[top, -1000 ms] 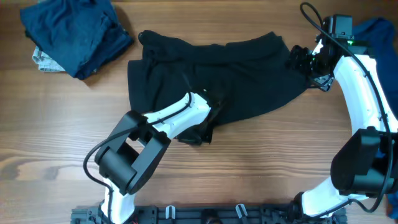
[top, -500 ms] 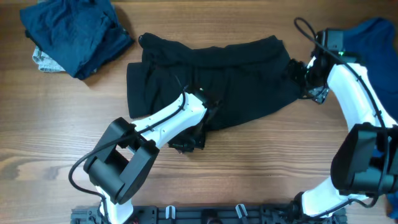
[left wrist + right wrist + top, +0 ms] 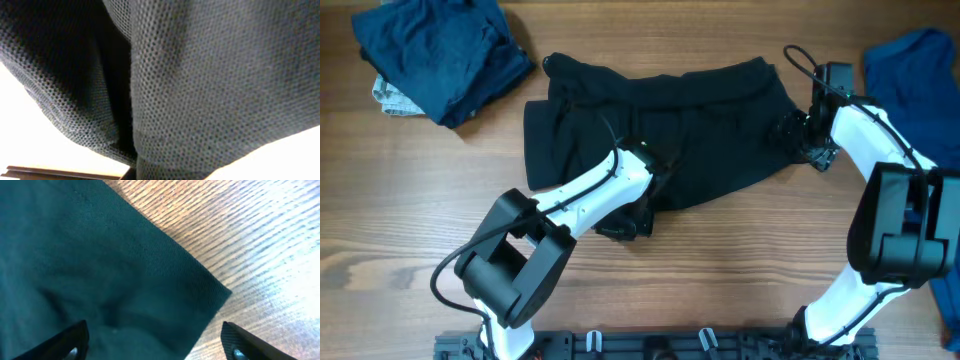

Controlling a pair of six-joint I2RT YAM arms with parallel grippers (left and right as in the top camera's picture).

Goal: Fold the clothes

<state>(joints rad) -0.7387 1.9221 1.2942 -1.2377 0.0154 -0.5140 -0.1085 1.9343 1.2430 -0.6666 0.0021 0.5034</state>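
Observation:
The black garment [image 3: 670, 130] lies spread across the middle of the table. Its near hem is bunched into a dark wad at my left gripper [image 3: 627, 223], which is shut on that fabric. In the left wrist view black mesh cloth [image 3: 200, 75] fills the frame and hides the fingers. My right gripper [image 3: 796, 131] hovers over the garment's right corner [image 3: 200, 287]. It stands open, one fingertip [image 3: 72, 341] over the cloth and the other over bare wood.
A pile of dark navy clothes [image 3: 440, 50] lies at the back left, with a pale patterned cloth [image 3: 388, 98] under it. A royal blue garment [image 3: 912, 75] lies at the right edge. Bare wooden table [image 3: 740, 270] runs along the front.
My right gripper has moved down onto the black garment's right corner and its jaws have narrowed slightly. My left arm has swung and shifted the bunched hem a little to the left.

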